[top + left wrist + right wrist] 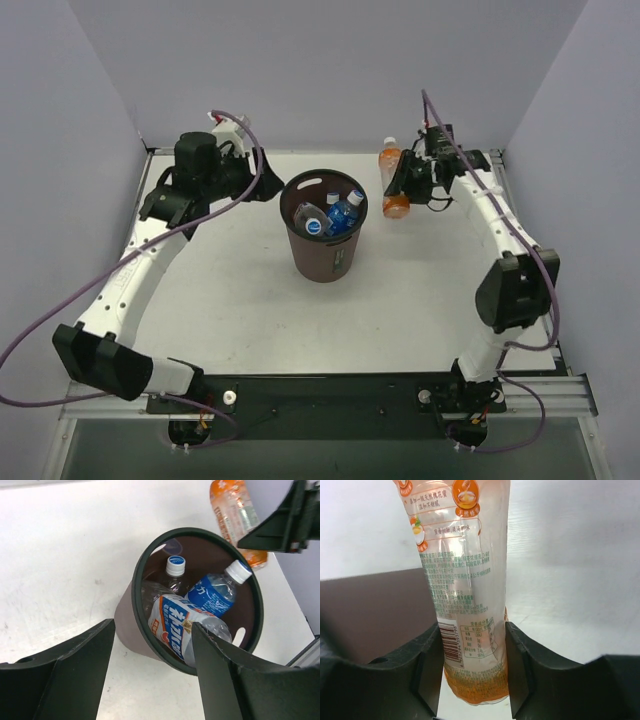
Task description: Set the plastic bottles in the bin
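Your right end effector (474,667) is pinching the orange bottle (465,580) near its base, one finger pressed against each side of the printed label. A little orange liquid sits pooled at the gripped end. In the top view this bottle is outside the bin (300,262), near its right side, with the white cap pointing toward the far wall. It hangs free of the surface (420,290).

The bin stands upright near the middle of the surface, between your two arms. Three bottles are already inside it. The blue-label bottle (215,592) leans with its white cap up toward the rim. The whitish-label bottle (175,625) lies across in front of it, the two touching. The plain clear bottle (175,572) shows little more than its white cap and neck behind them.

Your left end effector (152,680) is spread wide with nothing between its fingers. It is near the bin's left side, and its wrist camera looks down into the open mouth. The orange bottle shows beyond the far rim in that same view, not over the opening.
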